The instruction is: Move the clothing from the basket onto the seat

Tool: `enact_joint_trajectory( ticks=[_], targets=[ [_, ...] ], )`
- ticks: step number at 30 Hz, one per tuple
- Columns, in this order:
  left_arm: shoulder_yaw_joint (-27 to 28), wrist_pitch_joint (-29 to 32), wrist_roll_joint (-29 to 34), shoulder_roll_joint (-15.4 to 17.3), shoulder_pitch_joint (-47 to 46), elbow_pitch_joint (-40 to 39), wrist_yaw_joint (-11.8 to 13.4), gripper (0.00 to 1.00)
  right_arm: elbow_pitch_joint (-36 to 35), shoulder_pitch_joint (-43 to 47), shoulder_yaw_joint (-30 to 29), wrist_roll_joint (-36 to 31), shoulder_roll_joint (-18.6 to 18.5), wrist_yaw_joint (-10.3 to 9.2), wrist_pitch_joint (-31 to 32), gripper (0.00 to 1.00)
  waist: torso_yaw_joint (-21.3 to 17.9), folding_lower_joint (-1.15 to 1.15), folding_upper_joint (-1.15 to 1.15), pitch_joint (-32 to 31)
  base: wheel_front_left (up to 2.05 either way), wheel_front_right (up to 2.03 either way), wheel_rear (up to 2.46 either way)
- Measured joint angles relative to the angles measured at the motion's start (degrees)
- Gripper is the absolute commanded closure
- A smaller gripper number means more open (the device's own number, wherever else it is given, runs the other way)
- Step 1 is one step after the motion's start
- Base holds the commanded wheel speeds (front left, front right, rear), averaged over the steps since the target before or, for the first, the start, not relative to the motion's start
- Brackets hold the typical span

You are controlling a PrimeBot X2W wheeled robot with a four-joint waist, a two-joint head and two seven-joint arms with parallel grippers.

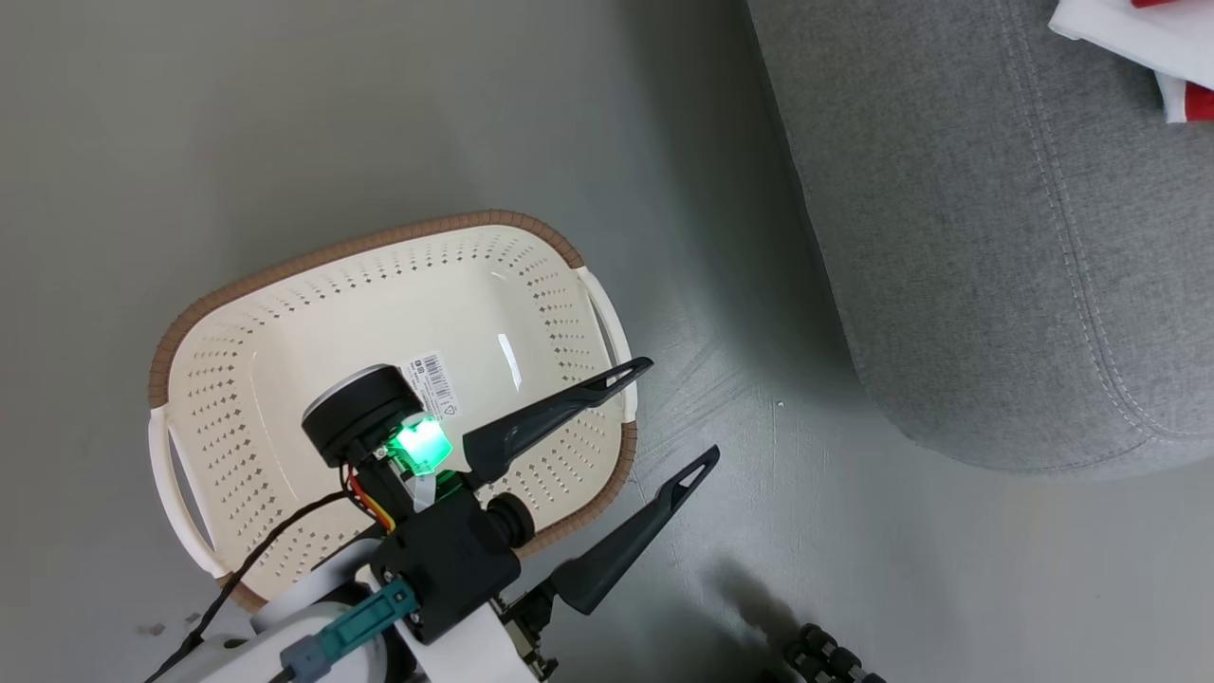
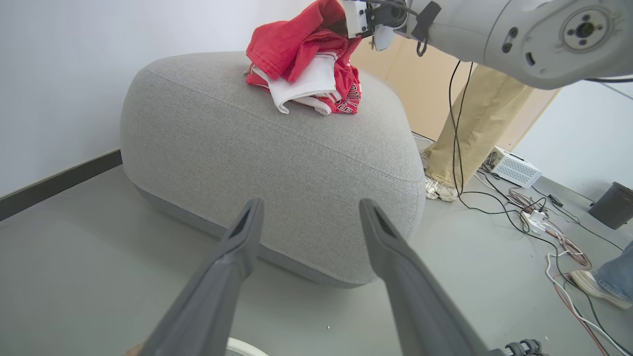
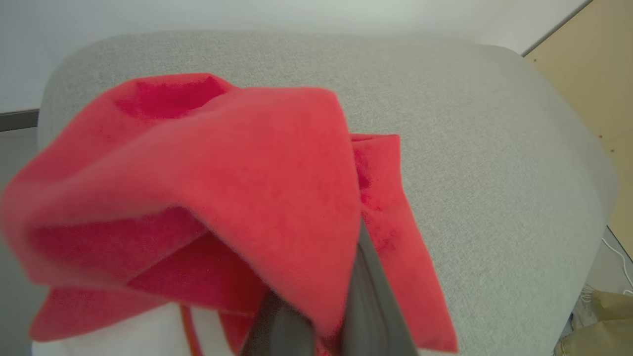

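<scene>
The cream basket (image 1: 379, 242) with its brown rim stands on the floor at the left, nothing inside but a label. My left gripper (image 1: 679, 408) hangs open over the basket's right rim, holding nothing; its fingers (image 2: 237, 257) point at the grey seat (image 2: 277, 148). Red and white clothing (image 2: 301, 54) lies heaped on top of the seat (image 1: 996, 237), with a corner of the clothing (image 1: 1138, 38) at the top right. My right gripper (image 3: 321, 321) is shut on a red garment (image 3: 222, 173), which drapes over its fingers just above the seat (image 3: 470, 99).
A person in tan trousers (image 2: 470, 123) stands behind the seat, and another person's foot (image 2: 598, 284) is at the right. Cables (image 2: 544, 217), a white box (image 2: 514, 168) and a dark bin (image 2: 615, 205) sit on the floor there. Bare grey floor separates basket and seat.
</scene>
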Motion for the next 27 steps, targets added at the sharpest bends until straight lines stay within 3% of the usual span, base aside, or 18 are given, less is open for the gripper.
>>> enact_joint_trajectory(
  ticks=[1,2,3,4,5,27],
  targets=[
    [0.01,0.00,0.00,-0.02,-0.21,0.00,-0.20,0.00,0.56,-0.01,-0.33,0.07,0.13,0.00,1.58,1.00,0.07,0.00,0.00,0.15,0.00,0.00,0.00],
    [-0.05,-0.01,0.00,-0.07,-0.29,0.05,-0.24,0.00,1.22,-0.01,-1.15,0.21,0.46,0.00,3.05,0.92,0.16,0.00,0.00,0.24,0.00,0.00,0.00],
    [-0.07,-0.08,0.00,-0.04,-0.32,0.26,-0.38,0.00,1.80,0.01,-1.52,0.34,0.76,0.00,4.05,0.52,0.25,0.00,0.00,0.25,0.00,0.00,0.00],
    [-0.02,-0.08,0.00,0.00,-0.34,0.44,-0.38,0.00,1.96,0.00,-1.66,0.33,1.18,0.00,4.69,0.05,0.26,0.00,0.00,0.17,0.00,0.00,0.00],
    [0.01,-0.10,0.00,0.04,-0.36,0.47,-0.38,0.00,1.90,-0.10,-1.88,0.33,1.55,0.00,5.19,0.00,0.23,0.00,0.00,0.08,0.00,0.00,0.00],
    [-0.83,-4.72,0.49,-2.78,-2.60,4.08,-1.23,0.00,-3.00,-4.85,-0.16,-3.12,-0.16,0.00,8.55,0.00,0.79,0.00,0.00,-4.64,0.00,0.00,0.00]
  ],
)
